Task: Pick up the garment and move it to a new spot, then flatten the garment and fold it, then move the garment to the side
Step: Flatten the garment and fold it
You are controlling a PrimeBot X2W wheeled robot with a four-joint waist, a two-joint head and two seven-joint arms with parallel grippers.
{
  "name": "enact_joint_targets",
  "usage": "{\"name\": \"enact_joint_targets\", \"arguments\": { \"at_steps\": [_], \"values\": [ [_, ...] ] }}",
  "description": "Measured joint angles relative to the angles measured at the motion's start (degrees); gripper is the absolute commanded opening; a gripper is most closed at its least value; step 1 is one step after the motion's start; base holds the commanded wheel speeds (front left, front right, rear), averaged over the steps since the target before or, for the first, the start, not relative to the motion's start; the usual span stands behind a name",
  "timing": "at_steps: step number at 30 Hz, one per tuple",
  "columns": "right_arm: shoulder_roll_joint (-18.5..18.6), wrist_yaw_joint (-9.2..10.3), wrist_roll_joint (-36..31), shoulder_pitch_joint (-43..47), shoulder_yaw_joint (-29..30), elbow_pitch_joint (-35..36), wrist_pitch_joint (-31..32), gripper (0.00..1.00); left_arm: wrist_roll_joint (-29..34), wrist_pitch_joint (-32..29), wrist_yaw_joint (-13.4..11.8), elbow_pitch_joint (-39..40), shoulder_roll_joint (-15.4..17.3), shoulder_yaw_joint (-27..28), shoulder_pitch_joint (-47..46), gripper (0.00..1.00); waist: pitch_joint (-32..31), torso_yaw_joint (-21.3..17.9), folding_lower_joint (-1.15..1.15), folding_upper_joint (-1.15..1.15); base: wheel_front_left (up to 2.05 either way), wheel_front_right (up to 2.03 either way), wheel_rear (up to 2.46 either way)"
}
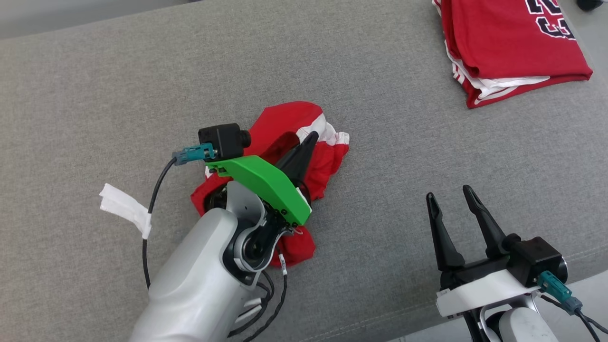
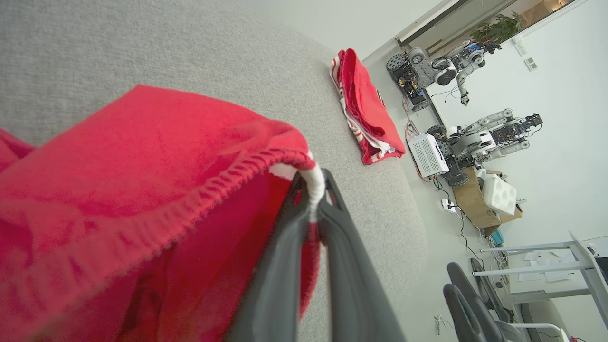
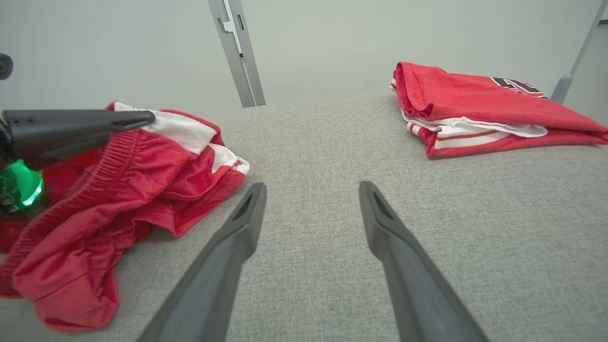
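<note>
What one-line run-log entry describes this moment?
stage: pick-up | left gripper: jaws shut on garment hem | right gripper: jaws open, idle | folded stack: far right

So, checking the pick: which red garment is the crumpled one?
The crumpled garment under the left gripper, pinched at its hem; the folded garment lies far right.

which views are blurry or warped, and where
left wrist view: near folds of the crumpled garment are soft, wide lens bows the grey cushion; right wrist view: right tool softens toward the bottom edge; head view: sharp, even light, faint shadows
</note>
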State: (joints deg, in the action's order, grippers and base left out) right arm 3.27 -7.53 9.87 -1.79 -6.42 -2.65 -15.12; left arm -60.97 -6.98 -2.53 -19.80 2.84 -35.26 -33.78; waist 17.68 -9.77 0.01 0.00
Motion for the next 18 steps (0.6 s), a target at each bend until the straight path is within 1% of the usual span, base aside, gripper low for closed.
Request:
{"name": "enact_joint_targets", "arguments": {
  "at_steps": [2,5,9,11,14,18],
  "values": [
    [-0.05,0.0,0.01,-0.01,-0.02,-0.22,0.0,1.0,0.01,-0.21,0.53,0.88,0.29,-0.09,-0.62,0.0,-0.3,0.04,0.0,0.0,0.0,0.0,0.0],
    [-0.16,0.0,0.03,-0.11,-0.37,-0.56,0.0,1.0,0.23,-2.2,1.13,2.67,1.08,-0.7,-2.9,0.0,-1.03,-0.01,0.0,0.0,0.0,0.0,0.0],
    [-0.29,0.0,0.12,-0.34,-0.56,-0.76,0.0,1.0,-0.01,-7.08,2.18,5.33,1.42,-1.96,-7.76,0.0,-2.5,-0.3,0.0,0.0,0.0,0.0,0.0],
    [-0.25,0.0,0.21,0.1,-0.32,-0.82,0.0,1.0,-1.0,-9.13,2.26,6.76,1.27,-1.89,-10.35,0.0,-3.6,-0.4,0.0,0.0,0.0,0.0,0.0],
    [-0.3,0.0,0.33,0.98,-0.52,-1.26,0.0,1.0,-3.58,-11.35,1.92,9.25,0.9,-0.89,-14.49,0.0,-5.59,-0.54,0.0,0.0,0.0,0.0,0.0],
    [-0.31,0.0,0.47,2.03,-0.32,-1.29,0.0,1.0,-9.64,-14.6,0.16,13.3,0.25,0.07,-16.35,0.0,-8.49,-0.49,0.0,0.0,0.0,0.0,0.0]
  ]
}}
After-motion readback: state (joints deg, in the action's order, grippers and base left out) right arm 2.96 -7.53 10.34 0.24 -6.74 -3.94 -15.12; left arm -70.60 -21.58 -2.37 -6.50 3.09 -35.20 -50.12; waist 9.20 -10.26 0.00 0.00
